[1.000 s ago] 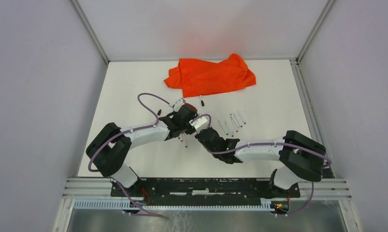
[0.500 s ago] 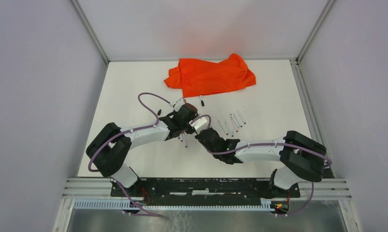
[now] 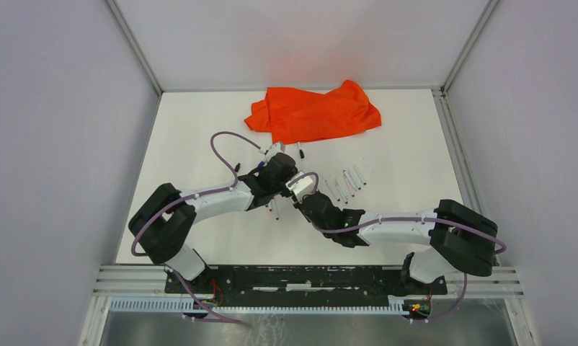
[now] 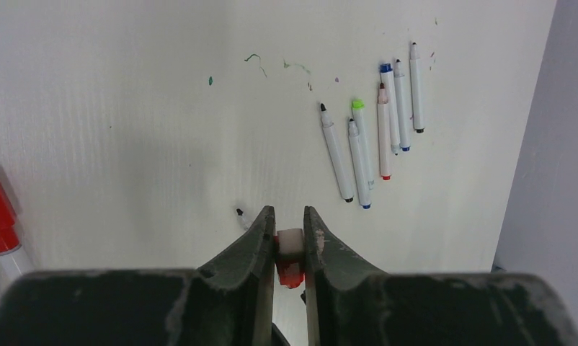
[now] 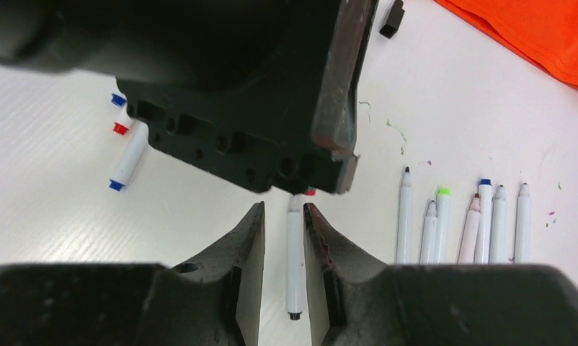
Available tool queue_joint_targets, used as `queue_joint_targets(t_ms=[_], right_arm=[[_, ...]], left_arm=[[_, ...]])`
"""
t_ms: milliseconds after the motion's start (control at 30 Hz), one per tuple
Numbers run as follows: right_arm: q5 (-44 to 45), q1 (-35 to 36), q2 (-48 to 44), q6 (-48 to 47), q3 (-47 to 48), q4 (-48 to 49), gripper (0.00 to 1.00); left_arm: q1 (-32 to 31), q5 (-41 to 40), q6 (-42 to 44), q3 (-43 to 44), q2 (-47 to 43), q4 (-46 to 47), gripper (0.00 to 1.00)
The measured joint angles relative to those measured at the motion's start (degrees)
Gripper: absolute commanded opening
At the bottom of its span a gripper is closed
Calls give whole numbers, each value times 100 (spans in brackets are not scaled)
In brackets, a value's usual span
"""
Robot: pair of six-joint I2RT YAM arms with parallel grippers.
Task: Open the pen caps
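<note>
Jaws of the left gripper (image 4: 289,220) pinch a red pen cap (image 4: 290,274), long axis along the fingers, white stub (image 4: 290,241) outward. The right gripper (image 5: 284,213) stands narrowly spread, gripping nothing, with one white pen (image 5: 295,267) lying lengthwise in its gap on the table (image 5: 199,238). Seven pens (image 4: 383,137) lie parallel just beside, one black cap (image 5: 392,18) near the orange cloth (image 3: 315,112), open tabletop leftward.

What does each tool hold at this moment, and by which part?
The left tool pinches a pen at its red cap. The right tool flanks a different white pen, on the table below; it grips nothing.
</note>
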Motion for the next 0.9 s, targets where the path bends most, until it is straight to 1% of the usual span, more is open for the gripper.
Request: queue_joint_targets(t_ms=[333,467,667,900], right_arm=[[-37,-15,-529,-39,-472,81,32],[-127,-94,-693,-42,-592,61,35],[-503,-308,-551,-50,-595,42,36],[-1054,-494,-66,-11,-590,-83,36]], left_arm=[[-4,-98,160,63,0,-197,2],[-4,-282,175,181,0,-492,2],[103,-533,232,302,0,-828,2],[492,-678,251,297,-2,-1207,2]])
